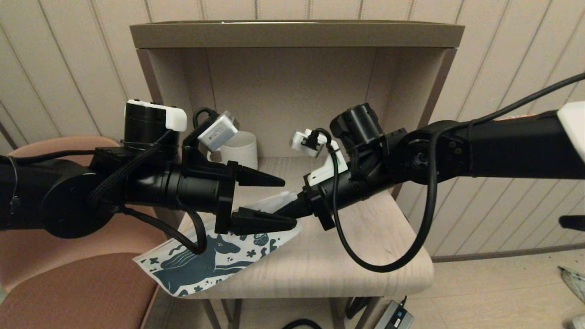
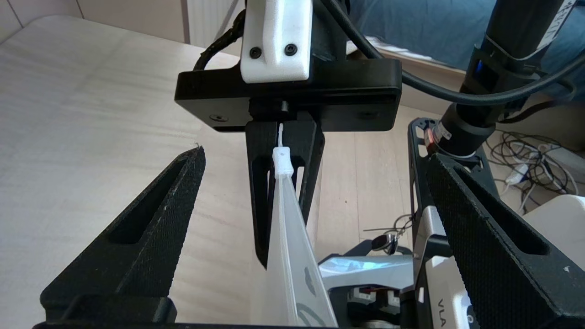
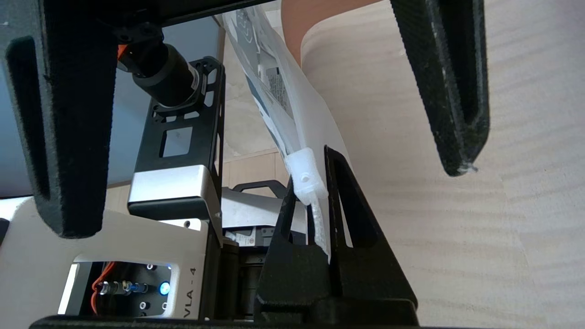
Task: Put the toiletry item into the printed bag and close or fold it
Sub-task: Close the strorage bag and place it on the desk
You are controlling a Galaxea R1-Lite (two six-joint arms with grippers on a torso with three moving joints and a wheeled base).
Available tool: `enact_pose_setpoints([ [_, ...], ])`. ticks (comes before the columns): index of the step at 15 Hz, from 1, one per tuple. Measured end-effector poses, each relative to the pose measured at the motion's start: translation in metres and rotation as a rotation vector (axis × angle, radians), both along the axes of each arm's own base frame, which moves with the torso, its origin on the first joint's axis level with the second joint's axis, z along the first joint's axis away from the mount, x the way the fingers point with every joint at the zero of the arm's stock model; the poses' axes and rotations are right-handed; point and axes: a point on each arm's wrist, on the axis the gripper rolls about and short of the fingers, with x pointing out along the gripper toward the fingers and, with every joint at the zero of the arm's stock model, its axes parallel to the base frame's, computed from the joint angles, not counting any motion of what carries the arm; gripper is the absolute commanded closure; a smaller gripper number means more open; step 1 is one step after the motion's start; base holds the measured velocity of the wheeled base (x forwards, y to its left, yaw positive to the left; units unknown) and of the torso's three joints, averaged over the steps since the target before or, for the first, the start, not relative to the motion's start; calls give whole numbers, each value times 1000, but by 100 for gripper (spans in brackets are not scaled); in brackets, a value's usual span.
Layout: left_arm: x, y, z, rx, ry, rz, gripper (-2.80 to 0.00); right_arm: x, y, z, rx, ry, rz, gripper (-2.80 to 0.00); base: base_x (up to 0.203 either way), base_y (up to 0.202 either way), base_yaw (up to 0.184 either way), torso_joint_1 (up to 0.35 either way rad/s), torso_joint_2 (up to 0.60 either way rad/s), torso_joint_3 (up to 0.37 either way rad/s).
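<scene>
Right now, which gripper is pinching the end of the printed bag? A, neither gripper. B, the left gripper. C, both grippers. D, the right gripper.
D: the right gripper is shut on the zipper end of the printed bag, lifting that end off the table, while the left gripper stands open around the bag without pinching it.

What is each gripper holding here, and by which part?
The right gripper is shut on the printed bag, pinching its white end by the zipper slider. The left gripper is open around the bag, holding nothing.
</scene>
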Motion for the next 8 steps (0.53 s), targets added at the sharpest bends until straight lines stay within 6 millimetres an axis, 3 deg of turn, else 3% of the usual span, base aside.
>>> enact_pose_setpoints([
  [1,0,0,0,0,1,1,-192,-1,1,0,0,0,2,0,0,0,0,0,0,0],
  [2,0,0,0,1,1,1,0,-1,1,0,0,0,3,0,0,0,0,0,0,0],
  [8,-2,0,-1,6,-8,15,0,0,0,0,0,0,0,0,0,0,0,0,0,0],
])
